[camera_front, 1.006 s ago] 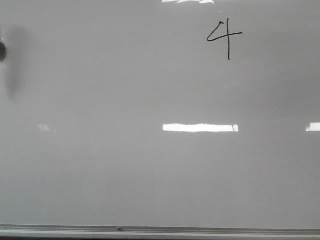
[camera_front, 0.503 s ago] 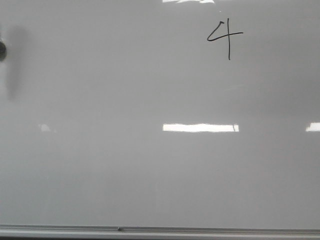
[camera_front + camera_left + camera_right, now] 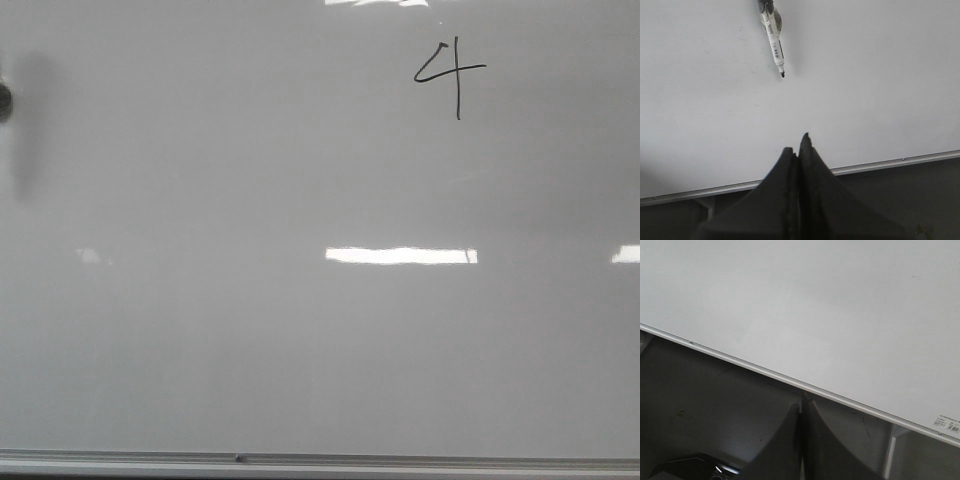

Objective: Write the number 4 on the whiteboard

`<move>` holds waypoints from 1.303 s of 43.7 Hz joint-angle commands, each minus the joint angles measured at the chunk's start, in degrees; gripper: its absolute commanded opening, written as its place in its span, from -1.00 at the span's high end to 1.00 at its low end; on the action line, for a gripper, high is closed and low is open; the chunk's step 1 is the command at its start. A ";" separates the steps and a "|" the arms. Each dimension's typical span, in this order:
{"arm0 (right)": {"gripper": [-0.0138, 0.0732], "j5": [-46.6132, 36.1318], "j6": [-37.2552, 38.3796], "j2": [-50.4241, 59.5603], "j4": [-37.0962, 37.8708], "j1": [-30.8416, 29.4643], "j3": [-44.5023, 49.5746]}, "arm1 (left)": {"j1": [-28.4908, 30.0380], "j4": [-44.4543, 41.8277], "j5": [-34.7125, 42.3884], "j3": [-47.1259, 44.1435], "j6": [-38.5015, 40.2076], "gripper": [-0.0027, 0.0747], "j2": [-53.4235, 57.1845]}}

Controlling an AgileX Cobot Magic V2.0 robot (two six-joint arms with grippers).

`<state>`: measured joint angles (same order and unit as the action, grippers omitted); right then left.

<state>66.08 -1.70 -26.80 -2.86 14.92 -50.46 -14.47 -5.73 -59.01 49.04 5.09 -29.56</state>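
The whiteboard (image 3: pixel 300 350) fills the front view, its grey frame strip (image 3: pixel 320 462) along the lower edge. A small black open-topped number 4 (image 3: pixel 452 72) is drawn at the upper right. Neither gripper shows in the front view. In the left wrist view my left gripper (image 3: pixel 798 142) is shut and empty, over the board (image 3: pixel 865 100) near its frame. A white marker (image 3: pixel 774 42) with its black tip bare lies on the board, well apart from the fingers. My right gripper (image 3: pixel 802 405) is shut and empty, below the board's frame edge (image 3: pixel 790 381).
A dark round object (image 3: pixel 4 102) sits at the board's left edge with a grey shadow beside it. Bright light reflections (image 3: pixel 400 256) lie across the board's middle. A dark surface (image 3: pixel 700 405) lies below the board. A small label (image 3: pixel 946 424) sits on the board's corner.
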 commanded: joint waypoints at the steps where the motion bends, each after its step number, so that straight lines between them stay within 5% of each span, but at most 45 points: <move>1: 0.84 -3.26 -0.34 -0.40 0.55 -0.10 -1.15 | -0.17 0.03 3.66 1.71 0.57 0.98 -0.39; 16: 0.84 -3.26 -0.34 -0.40 0.55 -0.10 -1.15 | 1.29 -1.72 5.58 0.06 0.34 0.98 1.43; 37: 0.84 -3.26 -0.34 -0.40 0.55 -0.10 -1.15 | 8.89 3.13 39.97 -30.60 -6.17 0.98 22.88; 57: 0.84 -3.29 -0.34 -0.40 0.55 -0.10 -1.15 | 9.12 3.13 61.28 -49.25 -7.10 0.98 30.84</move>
<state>66.20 -1.80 -26.80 -2.86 14.92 -50.46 -5.41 -2.93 -8.03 1.07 -1.84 0.29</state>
